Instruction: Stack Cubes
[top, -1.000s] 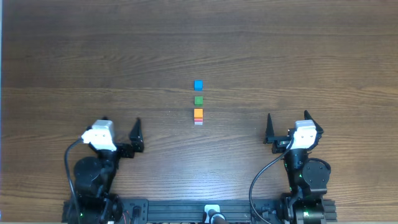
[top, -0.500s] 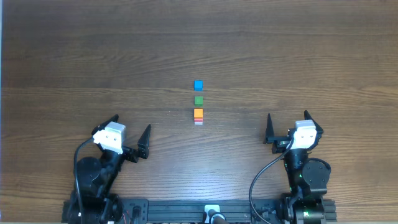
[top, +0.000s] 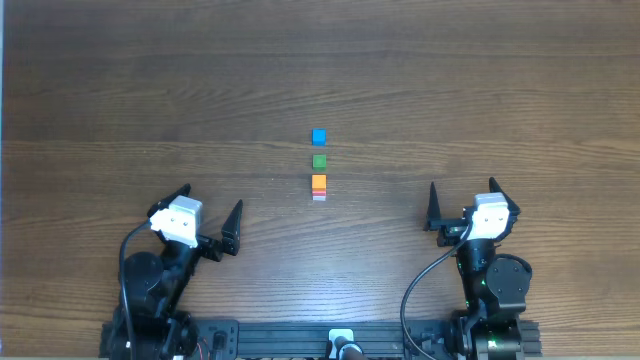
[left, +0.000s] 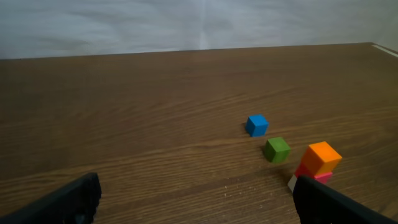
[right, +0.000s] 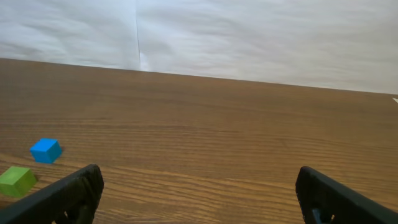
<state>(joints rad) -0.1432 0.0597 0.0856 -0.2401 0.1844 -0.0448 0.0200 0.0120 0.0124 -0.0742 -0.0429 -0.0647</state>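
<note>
A blue cube (top: 319, 137) lies at the table's middle, with a green cube (top: 319, 161) just below it. Closer to the arms stands a small stack (top: 319, 187): an orange cube (left: 321, 156) on a pink cube (left: 310, 174) on a white one. My left gripper (top: 208, 218) stands open at the lower left, well away from the cubes, nothing between its fingers. My right gripper (top: 463, 201) stands open at the lower right, also empty. The right wrist view shows the blue cube (right: 46, 150) and the green cube (right: 17, 180) off to one side.
The brown wooden tabletop (top: 480, 90) stretches wide around the cubes. A white wall (right: 249, 37) rises beyond its far edge.
My left gripper has shifted right and slightly toward the base, turning toward the cubes. The right arm and the cubes have stayed put.
</note>
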